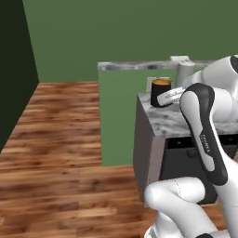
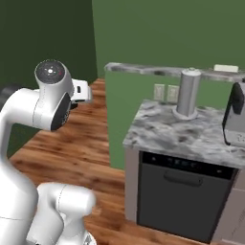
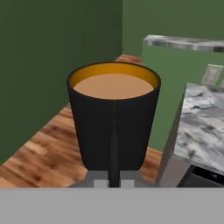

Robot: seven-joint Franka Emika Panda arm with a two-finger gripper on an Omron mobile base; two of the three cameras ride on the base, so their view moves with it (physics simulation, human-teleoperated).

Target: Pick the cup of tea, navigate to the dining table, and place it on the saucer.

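The cup of tea [image 3: 113, 117] sits directly ahead of the fingers [image 3: 99, 179], hard against them, with its handle turned back toward the hand. It stands upright, its long axis vertical, and the orange-brown liquid lies level just under the rim. The grey pads close on its handle, one on each side of the handle, so the fingers appear narrow and holding the cup. From the left base view the cup [image 1: 161, 92] hangs at the end of the white arm [image 1: 204, 130], level with the corner of the marbled tabletop [image 1: 173, 120]. In the hand view wooden floor [image 3: 52, 144] shows below it, so it is judged carried, not resting. Beyond stands a grey canister [image 2: 187, 93] on that tabletop, then a green wall [image 2: 167, 38]. Judgement: transport stage; saucer and dining table yet to be reached.
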